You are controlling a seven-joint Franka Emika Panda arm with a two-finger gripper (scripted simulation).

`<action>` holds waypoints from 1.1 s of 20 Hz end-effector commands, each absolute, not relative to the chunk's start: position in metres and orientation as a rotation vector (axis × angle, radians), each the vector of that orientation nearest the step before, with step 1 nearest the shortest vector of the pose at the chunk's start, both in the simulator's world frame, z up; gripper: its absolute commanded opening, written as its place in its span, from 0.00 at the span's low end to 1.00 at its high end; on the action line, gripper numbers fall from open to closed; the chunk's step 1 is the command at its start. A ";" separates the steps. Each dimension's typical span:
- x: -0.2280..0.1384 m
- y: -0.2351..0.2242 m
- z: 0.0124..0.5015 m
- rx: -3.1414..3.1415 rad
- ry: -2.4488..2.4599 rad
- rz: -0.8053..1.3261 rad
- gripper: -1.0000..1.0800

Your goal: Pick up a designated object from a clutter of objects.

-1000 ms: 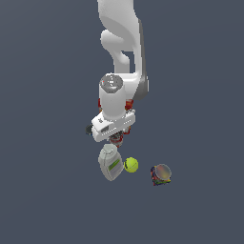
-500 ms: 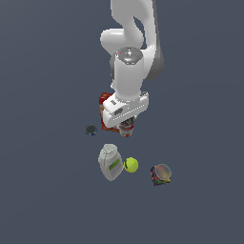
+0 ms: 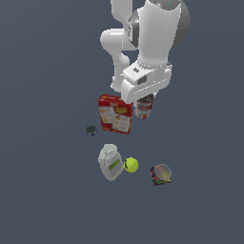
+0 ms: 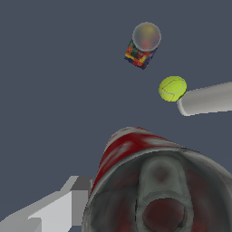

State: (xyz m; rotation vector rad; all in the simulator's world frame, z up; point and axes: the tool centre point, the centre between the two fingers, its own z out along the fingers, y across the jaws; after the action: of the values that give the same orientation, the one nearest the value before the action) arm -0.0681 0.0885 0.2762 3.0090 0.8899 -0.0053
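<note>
The designated can, small with a red-and-white label, hangs between the fingers of my gripper, just to the exterior view's right of the flat red-and-white box. The gripper is shut on the can. In the wrist view the can fills the near field with its dark top end-on, well above the floor, and one grey finger shows beside it. The arm hides the can's upper part in the exterior view.
A small dark round thing lies to the exterior view's left of the box. Nearer the camera lie a white bottle with a green label, a yellow-green ball and a colourful shiny-topped item. The ball, bottle and colourful item also show in the wrist view.
The arm has risen and shifted to the exterior view's right with the can in its fingers. The red-and-white box, hidden behind the hand before, now shows in full.
</note>
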 end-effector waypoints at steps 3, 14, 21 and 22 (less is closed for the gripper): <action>-0.080 0.119 0.322 3.009 0.890 -0.001 0.00; -0.104 0.187 0.418 3.011 0.891 -0.001 0.00; -0.110 0.210 0.451 3.012 0.891 0.000 0.00; -0.110 0.212 0.454 3.012 0.891 0.000 0.00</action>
State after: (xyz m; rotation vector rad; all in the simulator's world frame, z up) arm -0.1095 0.2086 0.4473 3.0116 0.8919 -0.0043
